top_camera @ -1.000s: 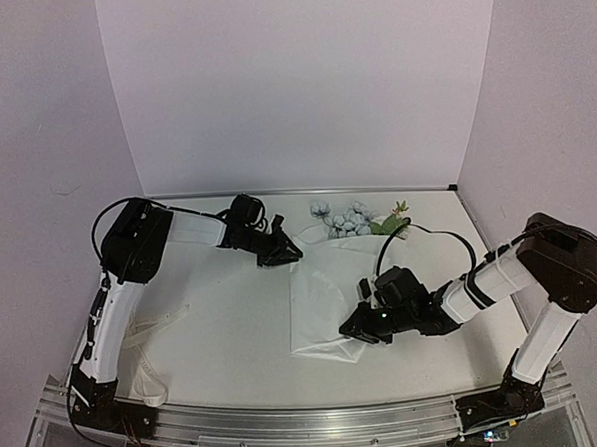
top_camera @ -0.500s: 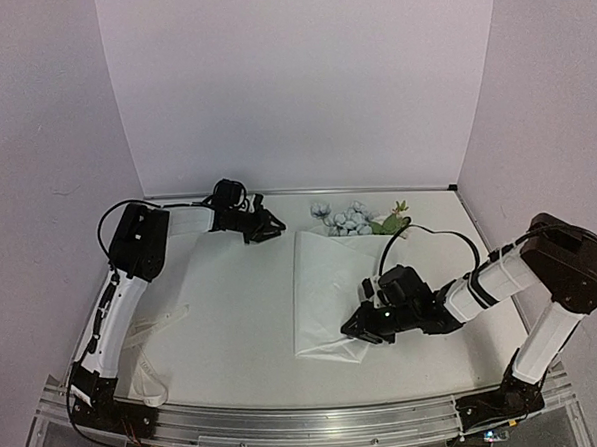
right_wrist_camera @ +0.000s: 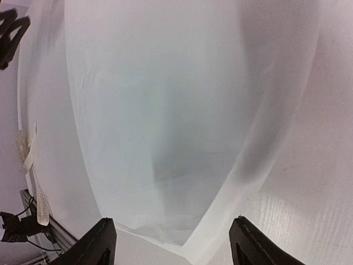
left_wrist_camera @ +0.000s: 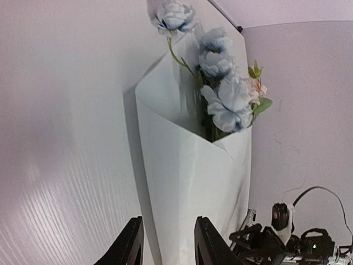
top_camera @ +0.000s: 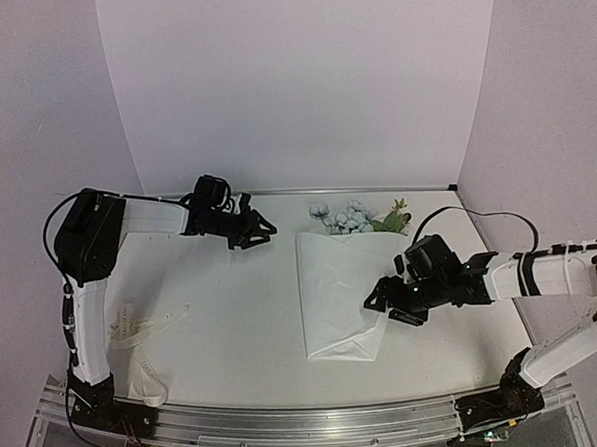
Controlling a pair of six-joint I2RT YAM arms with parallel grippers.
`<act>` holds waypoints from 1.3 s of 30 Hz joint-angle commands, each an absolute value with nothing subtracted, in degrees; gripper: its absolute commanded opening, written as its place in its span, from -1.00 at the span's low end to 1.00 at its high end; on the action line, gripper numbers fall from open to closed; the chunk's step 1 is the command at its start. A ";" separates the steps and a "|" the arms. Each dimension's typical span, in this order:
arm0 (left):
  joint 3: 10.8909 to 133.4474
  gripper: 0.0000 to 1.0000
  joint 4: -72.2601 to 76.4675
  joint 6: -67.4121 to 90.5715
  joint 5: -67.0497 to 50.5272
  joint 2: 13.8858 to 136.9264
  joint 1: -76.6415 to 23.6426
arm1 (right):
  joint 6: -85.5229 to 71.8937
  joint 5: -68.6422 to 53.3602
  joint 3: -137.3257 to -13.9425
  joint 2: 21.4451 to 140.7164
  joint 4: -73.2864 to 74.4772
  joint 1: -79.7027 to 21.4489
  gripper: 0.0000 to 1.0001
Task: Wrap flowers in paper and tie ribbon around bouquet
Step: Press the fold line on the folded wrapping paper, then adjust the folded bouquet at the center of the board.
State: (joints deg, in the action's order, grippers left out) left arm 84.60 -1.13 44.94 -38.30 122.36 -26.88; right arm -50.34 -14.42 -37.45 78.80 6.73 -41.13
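The white table [top_camera: 244,326] bears the paper-wrapped bouquet [top_camera: 337,297] and, at its left, the ribbon [top_camera: 134,327]

No readable text is showing anywhere. The ribbon [top_camera: 153,321], lying left of the paper [top_camera: 332,282], is showing faint dark specks only, too small to read.

White paper [top_camera: 332,292], pale blue flowers [top_camera: 340,219], green leaves [top_camera: 389,223], cream ribbon [top_camera: 149,327].

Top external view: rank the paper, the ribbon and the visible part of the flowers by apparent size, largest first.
1. paper, clearly largest.
2. ribbon, thin but sprawled over a wider patch.
3. flowers, only partly showing beyond the paper.
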 commanded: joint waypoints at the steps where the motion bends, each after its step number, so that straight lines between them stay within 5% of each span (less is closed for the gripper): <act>1: 76.76 -0.35 2.55 45.85 -36.38 114.06 -30.89 | -45.02 -11.34 -39.94 78.69 17.90 -36.25 0.63; 8: 73.34 -0.35 0.71 46.33 -35.23 110.66 -36.82 | -41.11 -15.31 -45.29 85.29 18.58 -30.66 0.83; 16: 73.02 -0.37 -2.54 48.86 -30.65 111.10 -38.20 | -40.13 -21.44 -49.44 92.56 14.51 -27.10 0.80; 32: 55.24 -0.40 -8.04 55.35 -15.03 95.15 -40.25 | -37.19 -34.41 -60.01 104.03 14.20 -26.32 -0.19; 39: 46.33 -0.30 -18.00 56.06 -5.59 80.47 -39.79 | -34.79 -37.26 -69.60 112.27 15.00 -27.74 -0.28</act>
